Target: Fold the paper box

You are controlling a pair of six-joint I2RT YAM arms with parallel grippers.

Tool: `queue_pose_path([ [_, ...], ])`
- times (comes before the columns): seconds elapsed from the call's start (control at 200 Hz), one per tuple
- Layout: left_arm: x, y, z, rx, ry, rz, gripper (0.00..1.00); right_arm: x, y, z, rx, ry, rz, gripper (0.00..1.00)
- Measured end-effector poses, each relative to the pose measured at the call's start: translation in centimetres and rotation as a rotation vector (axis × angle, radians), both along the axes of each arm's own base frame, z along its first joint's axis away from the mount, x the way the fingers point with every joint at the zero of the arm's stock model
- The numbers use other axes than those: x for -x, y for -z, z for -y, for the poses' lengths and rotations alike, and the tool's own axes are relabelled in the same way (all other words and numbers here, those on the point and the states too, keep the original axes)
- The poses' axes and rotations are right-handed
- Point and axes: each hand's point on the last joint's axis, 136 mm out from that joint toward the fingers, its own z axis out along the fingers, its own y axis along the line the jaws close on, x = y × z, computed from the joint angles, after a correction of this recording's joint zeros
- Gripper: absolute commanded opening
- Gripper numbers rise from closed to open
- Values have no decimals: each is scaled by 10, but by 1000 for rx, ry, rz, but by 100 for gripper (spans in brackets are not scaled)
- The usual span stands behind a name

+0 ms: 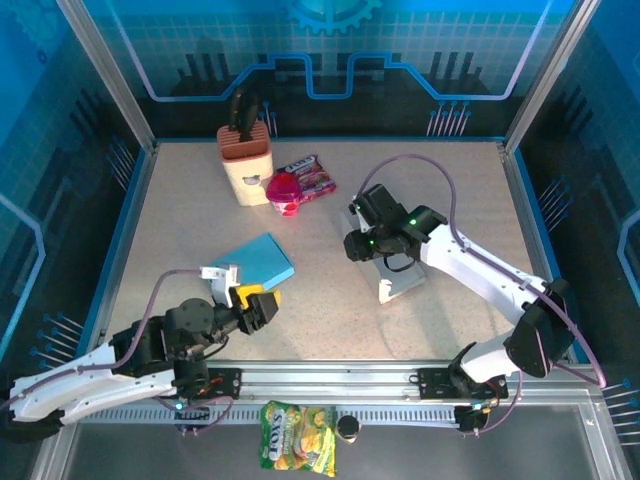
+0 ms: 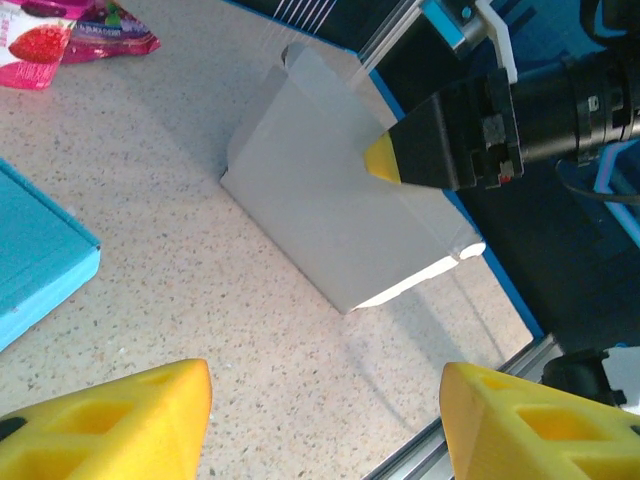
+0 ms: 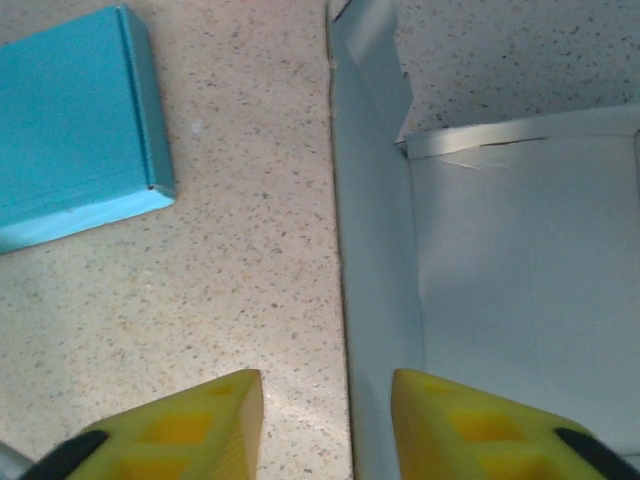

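Note:
The paper box [image 1: 400,277] is pale grey and lies partly unfolded right of the table's middle, with one side wall raised. My right gripper [image 1: 362,245] hangs over its left end. In the right wrist view the jaws of my right gripper [image 3: 327,420] stand astride that raised wall [image 3: 375,250], one finger outside over the table and one inside the paper box [image 3: 520,270], with a gap still showing on the outer side. My left gripper [image 1: 262,305] is open and holds nothing, raised at the front left. The left wrist view has my left gripper [image 2: 325,420] facing the paper box [image 2: 330,200] from a distance.
A folded blue box [image 1: 255,262] lies just beyond the left gripper. At the back stand a beige holder [image 1: 245,160], a pink cup [image 1: 283,192] and a pink snack packet [image 1: 312,178]. A yellow-green snack bag [image 1: 298,450] lies below the front rail. Blue walls edge the table.

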Motion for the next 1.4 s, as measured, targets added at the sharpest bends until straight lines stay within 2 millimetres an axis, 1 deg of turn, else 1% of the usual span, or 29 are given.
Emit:
queue_pose_path([
  [0.065, 0, 4, 0, -14, 2, -6, 62, -2, 0, 1, -10, 41, -4, 13],
  [0.15, 1, 6, 2, -25, 7, -14, 62, -7, -4, -1, -50, 112, 4, 0],
  [0.285, 1, 15, 7, -57, 22, -35, 62, -11, -10, 2, -127, 250, 9, 0],
  [0.385, 1, 21, 12, -69, 32, -47, 62, -15, -14, 9, -186, 383, 18, 0],
  [0.535, 3, 32, 18, -78, 56, -67, 62, -18, -18, 31, -272, 645, 38, 0],
  [0.62, 4, 34, 21, -76, 69, -75, 62, -19, -22, 42, -299, 804, 39, 0],
  [0.72, 4, 34, 26, -72, 80, -78, 62, -21, -25, 46, -315, 986, 7, 0],
  [0.795, 4, 36, 30, -74, 88, -83, 62, -24, -21, 45, -326, 1110, -23, 0],
  [0.91, 3, 41, 37, -89, 100, -96, 62, -27, -3, 42, -312, 1265, -70, 0],
  [0.96, 2, 45, 40, -101, 104, -104, 63, -29, 4, 39, -306, 1307, -82, 8],
  [1.035, 1, 54, 46, -130, 107, -122, 63, -34, 9, 35, -294, 1339, -92, 15],
  [1.055, 0, 57, 47, -140, 108, -128, 64, -35, 8, 34, -292, 1340, -94, 18],
  [1.141, -1, 74, 51, -203, 107, -160, 64, -38, 6, 29, -299, 1334, -92, 21],
  [1.236, -3, 89, 55, -266, 105, -192, 65, -39, 0, 30, -304, 1291, -67, 40],
  [1.316, -6, 90, 60, -293, 102, -201, 66, -39, -8, 33, -304, 1207, -30, 56],
  [1.346, -7, 88, 63, -297, 103, -200, 67, -39, -13, 35, -307, 1171, -16, 59],
  [1.401, -11, 82, 68, -303, 99, -195, 68, -42, -24, 37, -317, 1087, 14, 62],
])
